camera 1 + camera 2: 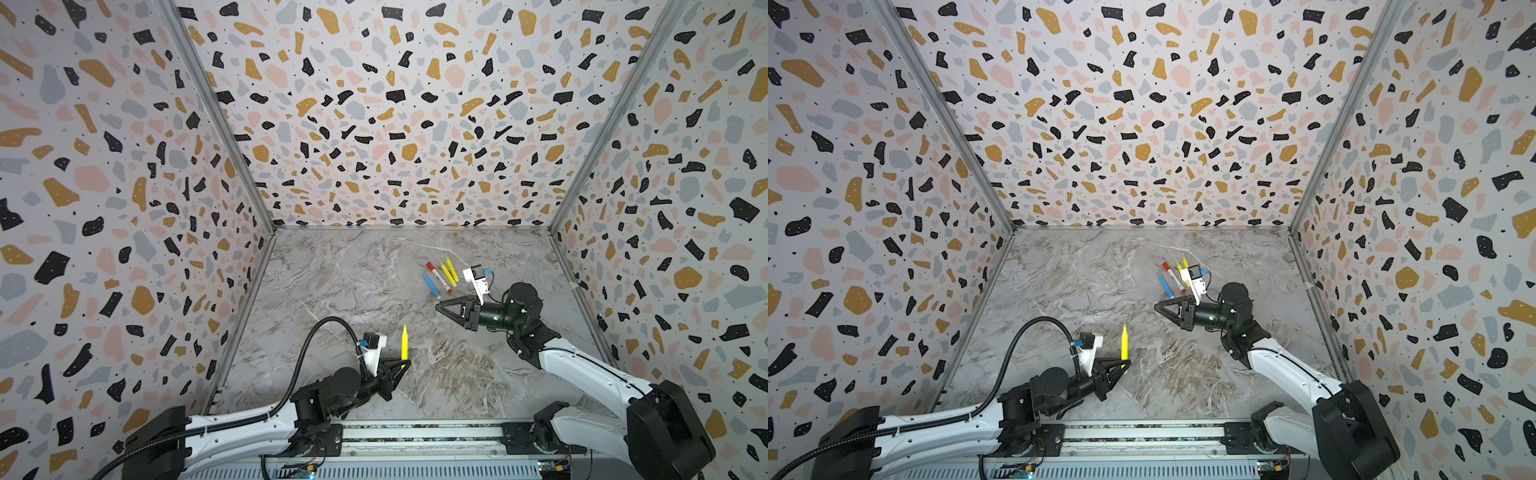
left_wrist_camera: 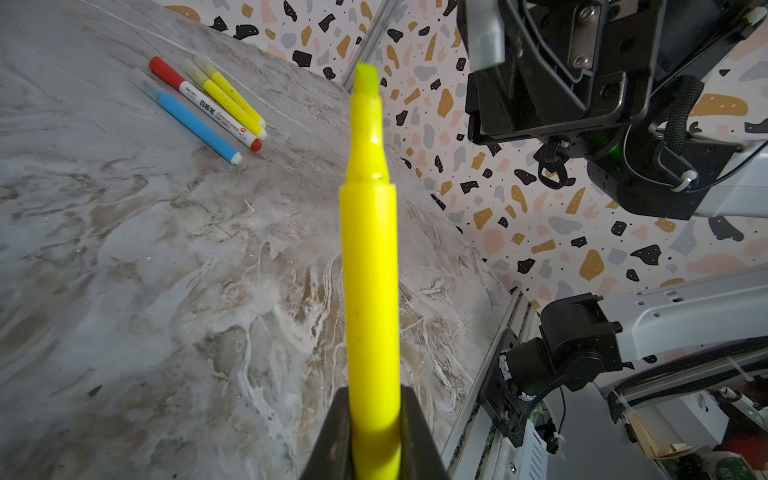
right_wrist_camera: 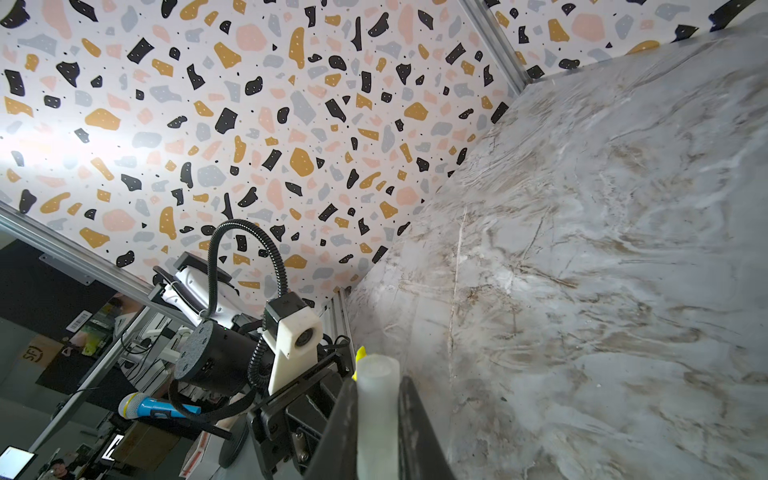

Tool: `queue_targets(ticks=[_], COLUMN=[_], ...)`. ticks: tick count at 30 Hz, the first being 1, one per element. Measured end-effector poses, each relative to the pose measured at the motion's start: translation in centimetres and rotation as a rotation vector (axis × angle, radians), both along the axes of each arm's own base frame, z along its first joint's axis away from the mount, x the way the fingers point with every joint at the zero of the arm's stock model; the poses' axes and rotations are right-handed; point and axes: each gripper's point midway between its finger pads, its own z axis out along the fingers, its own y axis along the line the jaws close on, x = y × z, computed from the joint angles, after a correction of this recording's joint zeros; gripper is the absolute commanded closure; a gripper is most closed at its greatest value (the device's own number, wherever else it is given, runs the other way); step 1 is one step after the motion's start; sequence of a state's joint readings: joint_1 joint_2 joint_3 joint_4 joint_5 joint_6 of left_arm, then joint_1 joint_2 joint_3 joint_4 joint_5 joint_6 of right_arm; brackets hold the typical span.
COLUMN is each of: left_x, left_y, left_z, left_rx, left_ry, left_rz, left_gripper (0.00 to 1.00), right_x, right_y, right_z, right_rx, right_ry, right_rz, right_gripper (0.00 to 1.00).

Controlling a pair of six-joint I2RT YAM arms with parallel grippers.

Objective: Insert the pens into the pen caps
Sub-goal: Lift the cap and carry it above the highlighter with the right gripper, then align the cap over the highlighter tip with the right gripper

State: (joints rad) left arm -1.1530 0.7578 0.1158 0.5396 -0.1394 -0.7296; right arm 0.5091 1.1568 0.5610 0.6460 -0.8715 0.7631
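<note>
Yellow pen [image 1: 404, 343] is standing clamped by its base between the left fingers [image 2: 332, 436], bare tip clear beyond them, while the right fingers [image 3: 415, 440] are pinching a pale cap [image 3: 376, 407]. Next, seemingly, they are needing tip-to-cap alignment, then a push.

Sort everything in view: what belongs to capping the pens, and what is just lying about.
Belongs to the job:
uncapped yellow pen, held in the left gripper
pale cap, held in the right gripper
blue pen, white pen with red ends and two yellow pens, lying together on the table

Just lying about:
blue microphone, off the table
</note>
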Motion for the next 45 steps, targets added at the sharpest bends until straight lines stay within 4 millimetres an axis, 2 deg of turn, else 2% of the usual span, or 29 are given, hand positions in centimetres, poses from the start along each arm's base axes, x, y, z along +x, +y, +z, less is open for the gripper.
queue_targets(ticks=[4, 10, 16, 23, 34, 45], left_x=[-0.1, -0.9, -1.7, -1.6, -1.4, -1.1], left_y=[-0.7, -2.8, -4.3, -4.3, -4.2, -3.8], left_z=[0.2, 1.2, 2.7, 3.0, 3.3, 4.9], left_rx=[-0.01, -0.032, -0.071, -0.083, -0.089, -0.124], left_ry=[0.005, 0.008, -0.007, -0.013, -0.018, -0.041], left_rz=[-0.017, -0.072, -0.109, -0.104, -0.088, -0.064], left_gripper=[1.0, 1.0, 1.0, 1.0, 1.0, 1.0], right_x=[-0.6, -0.8, -0.3, -0.2, -1.4, -2.6], right_y=[0.8, 2.0, 1.9, 1.6, 2.3, 2.7], right_z=[0.3, 0.0, 0.1, 1.0, 2.0, 1.0], right_rx=[0.029, 0.073, 0.129, 0.178, 0.219, 0.216], right_ry=[-0.013, -0.002, 0.003, -0.007, -0.016, 0.001], right_rz=[-0.004, -0.033, -0.094, -0.122, -0.093, -0.074], right_gripper=[0.97, 0.97, 0.97, 0.97, 0.97, 0.97])
